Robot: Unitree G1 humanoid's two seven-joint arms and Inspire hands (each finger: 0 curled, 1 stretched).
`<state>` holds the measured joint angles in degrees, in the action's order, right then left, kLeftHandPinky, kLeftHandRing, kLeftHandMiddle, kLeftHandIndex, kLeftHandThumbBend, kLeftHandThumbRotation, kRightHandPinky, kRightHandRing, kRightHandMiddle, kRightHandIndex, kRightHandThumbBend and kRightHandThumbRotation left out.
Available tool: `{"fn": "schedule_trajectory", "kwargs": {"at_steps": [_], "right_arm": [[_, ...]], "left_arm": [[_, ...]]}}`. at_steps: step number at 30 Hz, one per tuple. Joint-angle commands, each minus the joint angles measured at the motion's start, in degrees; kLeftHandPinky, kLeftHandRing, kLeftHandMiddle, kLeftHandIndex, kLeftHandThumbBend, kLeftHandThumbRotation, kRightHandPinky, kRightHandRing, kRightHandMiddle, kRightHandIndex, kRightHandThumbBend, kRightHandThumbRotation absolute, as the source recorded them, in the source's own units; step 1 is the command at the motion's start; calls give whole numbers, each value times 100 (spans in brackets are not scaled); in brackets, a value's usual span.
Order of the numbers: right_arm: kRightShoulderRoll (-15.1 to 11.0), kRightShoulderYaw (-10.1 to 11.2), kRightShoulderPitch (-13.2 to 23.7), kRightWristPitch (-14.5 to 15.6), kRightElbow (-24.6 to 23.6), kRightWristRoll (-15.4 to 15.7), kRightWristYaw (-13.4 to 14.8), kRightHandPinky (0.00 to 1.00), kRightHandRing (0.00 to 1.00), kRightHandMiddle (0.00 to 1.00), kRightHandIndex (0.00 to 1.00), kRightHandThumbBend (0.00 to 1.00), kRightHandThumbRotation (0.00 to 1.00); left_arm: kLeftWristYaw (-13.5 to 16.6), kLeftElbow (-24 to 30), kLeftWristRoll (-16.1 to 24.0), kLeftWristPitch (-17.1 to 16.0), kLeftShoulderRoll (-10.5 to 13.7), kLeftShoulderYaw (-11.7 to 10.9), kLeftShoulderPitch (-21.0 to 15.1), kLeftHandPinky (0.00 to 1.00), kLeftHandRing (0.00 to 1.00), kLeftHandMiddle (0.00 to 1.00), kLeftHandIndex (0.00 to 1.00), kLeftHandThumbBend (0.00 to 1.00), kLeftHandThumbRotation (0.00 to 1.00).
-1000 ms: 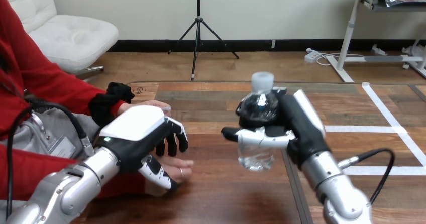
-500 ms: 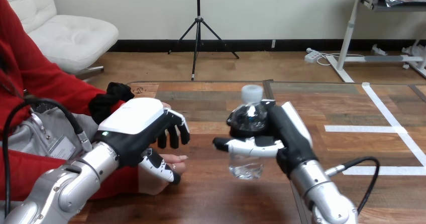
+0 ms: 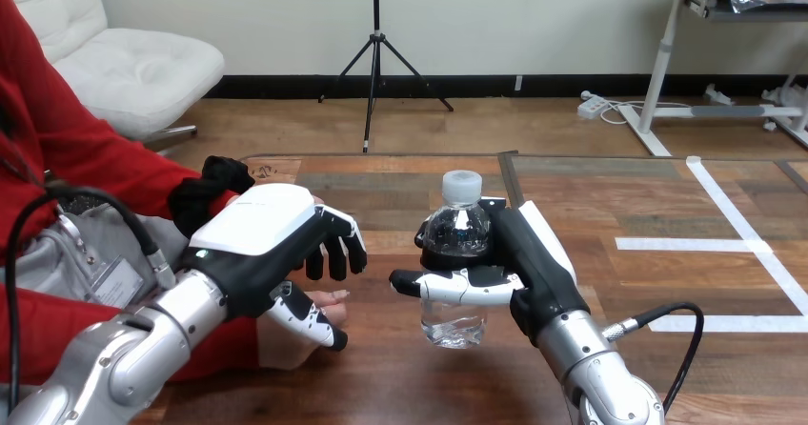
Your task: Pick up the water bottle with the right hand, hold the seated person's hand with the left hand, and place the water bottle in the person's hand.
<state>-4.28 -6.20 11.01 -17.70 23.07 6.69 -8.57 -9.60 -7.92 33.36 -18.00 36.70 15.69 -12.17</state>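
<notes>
The water bottle [image 3: 454,296] is see-through, with 1 white cap on top. It stands straight up near the middle of the wooden table [image 3: 410,387]. There is a little water in its lower part. I cannot tell if its bottom touches the table or hangs just over it.

The right hand [image 3: 534,277] holds the bottle. Its fingers go round the far side of the bottle up near the top. Its thumb [image 3: 448,284] goes across the front, around the middle. The right arm comes up from the bottom edge on the right.

To the left of the bottle, with a gap between, is the left hand [image 3: 262,230]. Its white back faces up. Its fingers [image 3: 338,253] bend down over the person's hand [image 3: 329,296]. Its thumb [image 3: 307,318] lies across the front of that hand, so the person's hand sits behind it. The tips of the person's fingers stick out toward the bottle. They do not touch it.

On the right part of the table are white tape lines [image 3: 705,245], well away from both hands.
</notes>
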Motion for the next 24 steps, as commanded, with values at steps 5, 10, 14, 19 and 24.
{"fn": "schedule_trajectory", "kwargs": {"at_steps": [5,10,14,19,24], "right_arm": [[-25,115,530,-265,-223,-108,44,27,32,37,40,87,0],[-42,140,487,-248,-296,-173,14,27,32,37,39,86,0],[-88,156,432,-174,-434,-192,-10,27,32,37,39,86,0],[-118,184,399,-176,-497,-235,-21,27,32,37,39,86,0],[-180,212,357,-114,-627,-244,-17,27,32,37,39,85,0]], "left_arm": [[27,51,39,65,188,-296,-17,46,49,54,58,99,0],[27,-101,60,-47,270,-307,-16,50,54,58,61,100,1],[-40,-258,250,-46,427,-224,-56,54,58,62,66,100,10],[13,-596,253,-238,484,-206,-91,58,63,67,71,100,22],[-18,-957,409,-366,585,-116,-195,62,67,73,77,100,33]]}}
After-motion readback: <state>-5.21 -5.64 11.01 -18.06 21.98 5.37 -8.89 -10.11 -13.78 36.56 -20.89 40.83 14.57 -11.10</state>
